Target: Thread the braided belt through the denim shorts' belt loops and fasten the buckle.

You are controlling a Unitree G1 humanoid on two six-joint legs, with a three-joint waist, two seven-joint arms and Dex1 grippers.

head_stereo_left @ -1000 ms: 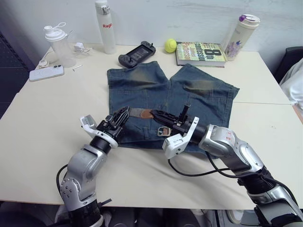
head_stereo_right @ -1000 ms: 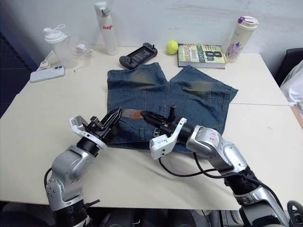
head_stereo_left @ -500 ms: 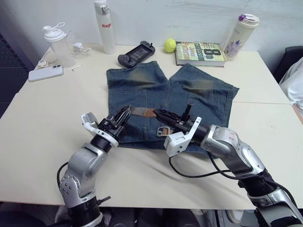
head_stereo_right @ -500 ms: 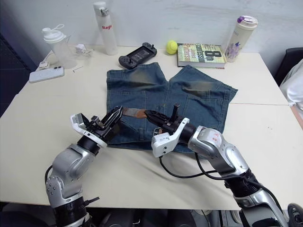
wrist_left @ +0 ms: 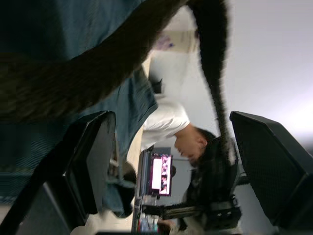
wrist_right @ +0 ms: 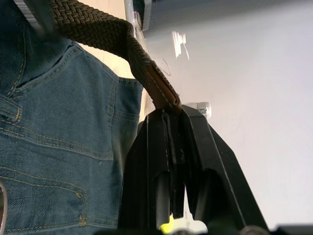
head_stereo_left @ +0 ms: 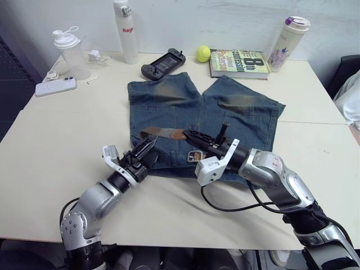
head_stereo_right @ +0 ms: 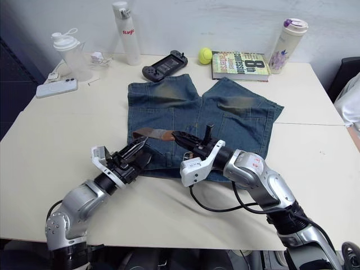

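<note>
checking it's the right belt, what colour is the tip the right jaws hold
Tan-brown leather with pale stitching, capping the dark woven braided belt; clearest in the right wrist view.

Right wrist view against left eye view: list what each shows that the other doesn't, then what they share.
Right wrist view alone: the weave of the belt's braid and the stitching on its brown tip. Left eye view alone: the whole buckle and left gripper, book, phone. Both: belt, its brown tip pinched in the right gripper's shut jaws, shorts, ball, a bottle.
</note>
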